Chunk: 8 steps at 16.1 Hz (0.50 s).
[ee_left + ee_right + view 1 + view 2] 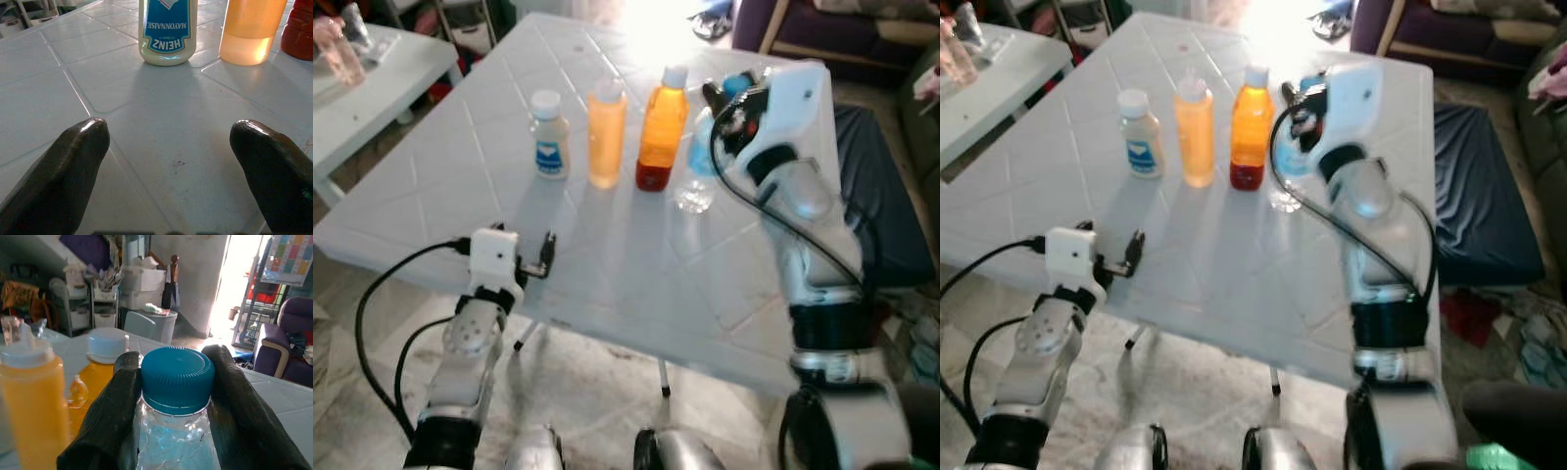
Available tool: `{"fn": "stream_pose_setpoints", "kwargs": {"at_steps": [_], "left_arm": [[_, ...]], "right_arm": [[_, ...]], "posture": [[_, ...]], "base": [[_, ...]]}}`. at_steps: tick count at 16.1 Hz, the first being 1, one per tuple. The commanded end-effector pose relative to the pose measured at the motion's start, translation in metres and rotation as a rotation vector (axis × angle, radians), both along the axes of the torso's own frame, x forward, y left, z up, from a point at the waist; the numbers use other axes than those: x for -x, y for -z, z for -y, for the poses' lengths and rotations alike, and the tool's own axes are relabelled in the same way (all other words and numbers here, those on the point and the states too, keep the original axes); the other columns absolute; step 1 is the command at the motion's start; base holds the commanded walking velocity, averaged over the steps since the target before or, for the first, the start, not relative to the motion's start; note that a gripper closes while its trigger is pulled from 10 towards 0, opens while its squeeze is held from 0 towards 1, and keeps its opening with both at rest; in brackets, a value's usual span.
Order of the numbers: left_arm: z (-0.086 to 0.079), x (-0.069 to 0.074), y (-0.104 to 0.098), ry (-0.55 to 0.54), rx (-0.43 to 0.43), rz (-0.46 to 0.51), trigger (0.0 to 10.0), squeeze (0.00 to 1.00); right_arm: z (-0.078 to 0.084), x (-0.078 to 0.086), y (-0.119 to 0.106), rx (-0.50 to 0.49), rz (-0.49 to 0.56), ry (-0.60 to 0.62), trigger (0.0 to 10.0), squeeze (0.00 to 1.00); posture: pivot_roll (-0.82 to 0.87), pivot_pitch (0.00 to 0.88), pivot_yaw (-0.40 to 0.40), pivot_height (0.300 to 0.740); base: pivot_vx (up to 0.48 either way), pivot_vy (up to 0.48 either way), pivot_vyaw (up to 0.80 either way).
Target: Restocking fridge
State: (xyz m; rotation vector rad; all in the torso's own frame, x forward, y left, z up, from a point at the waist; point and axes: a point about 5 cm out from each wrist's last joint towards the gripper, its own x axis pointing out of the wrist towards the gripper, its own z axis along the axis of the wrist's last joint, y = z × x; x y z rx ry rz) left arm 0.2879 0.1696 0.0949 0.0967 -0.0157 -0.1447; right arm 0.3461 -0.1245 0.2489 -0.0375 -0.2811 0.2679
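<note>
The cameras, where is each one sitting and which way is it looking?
Left eye view: on the head, looking down at the white table; both silver arms show.
Right eye view: beside it, same scene.
Left wrist view: along the open left gripper, facing the mayonnaise bottle.
Right wrist view: along the right gripper, closed on the blue-capped water bottle.
Shared: the orange bottles appear in every view.
</note>
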Motion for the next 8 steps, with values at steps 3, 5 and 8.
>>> {"fn": "stream_pose_setpoints", "kwargs": {"at_steps": [3, 5, 8], "left_arm": [[0.0, 0.005, 0.01, -0.005, 0.003, -0.055, 10.0, 0.0], [-0.002, 0.004, 0.009, -0.013, 0.001, -0.055, 10.0, 0.0], [-0.003, 0.005, 0.009, -0.025, -0.001, -0.061, 10.0, 0.0]], "right_arm": [[-0.024, 0.019, 0.009, -0.108, -0.057, -0.13, 5.2, 0.0], [-0.03, 0.026, 0.014, -0.155, -0.075, -0.166, 10.0, 0.0], [-0.037, 0.042, 0.01, -0.226, -0.069, -0.239, 10.0, 0.0]], "posture": [[0.06, 0.146, -0.048, 0.74], [0.07, 0.146, -0.052, 0.74], [0.07, 0.141, -0.058, 0.74]], "base": [[-0.094, 0.0, 0.0], [-0.371, 0.0, 0.0], [-0.371, 0.0, 0.0]]}}
